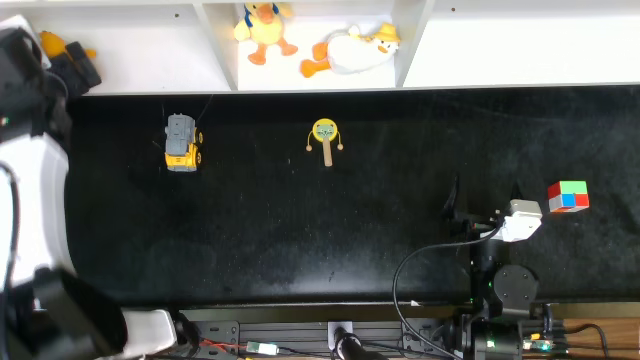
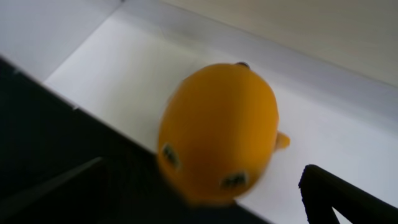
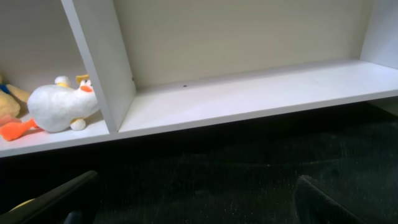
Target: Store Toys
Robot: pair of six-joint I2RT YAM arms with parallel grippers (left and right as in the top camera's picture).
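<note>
Shelf: one white shelf [image 1: 500, 50] runs along the far edge of the black tabletop [image 1: 300, 230]; three compartments are in view.
Left compartment: one round orange toy [image 2: 217, 124] sits on the shelf floor, at its front edge.
Middle compartment: two plush toys, a yellow duck [image 1: 265, 25] and a white duck [image 1: 350, 50], side by side.
Toys on the tabletop: three, well apart from each other. One is a yellow and grey truck [image 1: 181, 142], one a small yellow rattle drum [image 1: 325, 135] with a wooden handle, and one a colour cube [image 1: 568, 196] near the right edge.
Left gripper [image 2: 202, 168]: it is at the left compartment, with jaws spread wide on either side of the orange toy and a gap showing on both sides.
Right gripper [image 3: 198, 177]: it hangs low over the tabletop on the right side, facing the shelf, jaws apart and holding nothing.
</note>
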